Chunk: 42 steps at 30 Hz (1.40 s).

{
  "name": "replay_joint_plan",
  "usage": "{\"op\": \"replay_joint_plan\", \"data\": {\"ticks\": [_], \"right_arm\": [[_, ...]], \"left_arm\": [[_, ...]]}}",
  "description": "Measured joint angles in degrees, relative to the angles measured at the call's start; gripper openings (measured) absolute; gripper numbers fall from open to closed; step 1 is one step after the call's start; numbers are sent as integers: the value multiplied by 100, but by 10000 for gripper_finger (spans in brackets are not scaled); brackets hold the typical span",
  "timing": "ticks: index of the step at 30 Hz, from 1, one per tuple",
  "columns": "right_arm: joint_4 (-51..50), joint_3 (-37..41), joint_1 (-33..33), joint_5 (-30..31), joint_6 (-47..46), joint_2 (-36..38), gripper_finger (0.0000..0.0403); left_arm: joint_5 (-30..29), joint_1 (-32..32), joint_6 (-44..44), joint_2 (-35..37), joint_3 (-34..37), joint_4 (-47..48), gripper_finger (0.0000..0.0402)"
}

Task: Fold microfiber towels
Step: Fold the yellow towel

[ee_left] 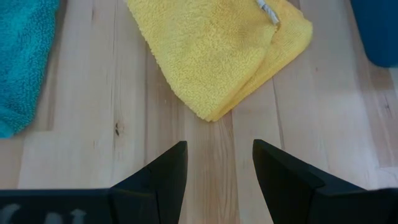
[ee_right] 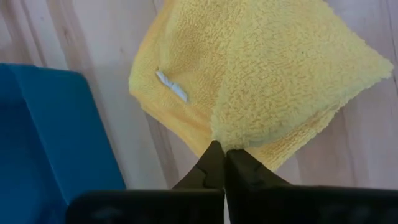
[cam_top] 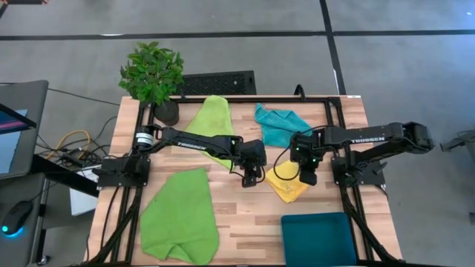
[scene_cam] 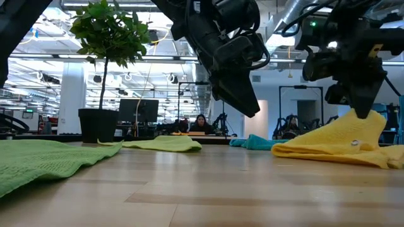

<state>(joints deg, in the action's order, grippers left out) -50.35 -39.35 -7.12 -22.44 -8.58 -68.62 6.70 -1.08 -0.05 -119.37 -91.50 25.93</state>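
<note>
The bright yellow towel [cam_top: 286,184] lies partly folded right of the table's middle, with a white tag [ee_right: 171,86] showing. My right gripper [ee_right: 222,154] is shut on it from above. My left gripper [ee_left: 219,163] hovers open just left of the towel, above bare wood, with nothing between its fingers. A turquoise towel [cam_top: 280,124] lies crumpled at the far right. One lime green towel [cam_top: 180,219] is spread at the near left. Another lime green towel [cam_top: 211,126] lies at the far middle, partly under my left arm. My right gripper pinches a pointed corner of the yellow towel [ee_right: 229,134] between its two fingertips; one layer or several, I cannot tell. The fingers come from above, slanting down. The corner is drawn up into a peak [scene_cam: 363,120], and the rest of the towel [scene_cam: 334,148] lies on the table.
A blue bin [cam_top: 318,237] stands at the near right, close to the yellow towel. A potted plant [cam_top: 152,74] stands at the far left corner. Bare wood [cam_top: 245,222] lies between the near green towel and the bin.
</note>
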Motion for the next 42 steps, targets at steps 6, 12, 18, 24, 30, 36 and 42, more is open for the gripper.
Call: {"op": "replay_joint_plan", "data": {"ticks": [6, 12, 18, 24, 30, 36, 42], "right_arm": [[43, 0, -2, 0, -29, 0, 53], [153, 0, -2, 0, -404, -1, 87], [149, 0, 3, 0, -907, -2, 147], [-151, 0, 3, -156, -1557, -2, 213], [74, 0, 189, -343, -1416, -2, 229], [197, 0, 265, -214, -1859, -3, 219], [163, -20, 250, 567, -2357, 69, 215]], "left_arm": [[1, -2, 1, 0, 0, -2, 174], [0, -1, 2, 0, 0, 0, 174], [0, -2, 2, 0, 0, 16, 174], [0, -1, 2, 0, 0, 31, 174], [2, 0, 92, 0, 0, 29, 174], [0, 0, 167, 0, -2, 28, 174], [0, 0, 214, 0, -2, 30, 174]]}}
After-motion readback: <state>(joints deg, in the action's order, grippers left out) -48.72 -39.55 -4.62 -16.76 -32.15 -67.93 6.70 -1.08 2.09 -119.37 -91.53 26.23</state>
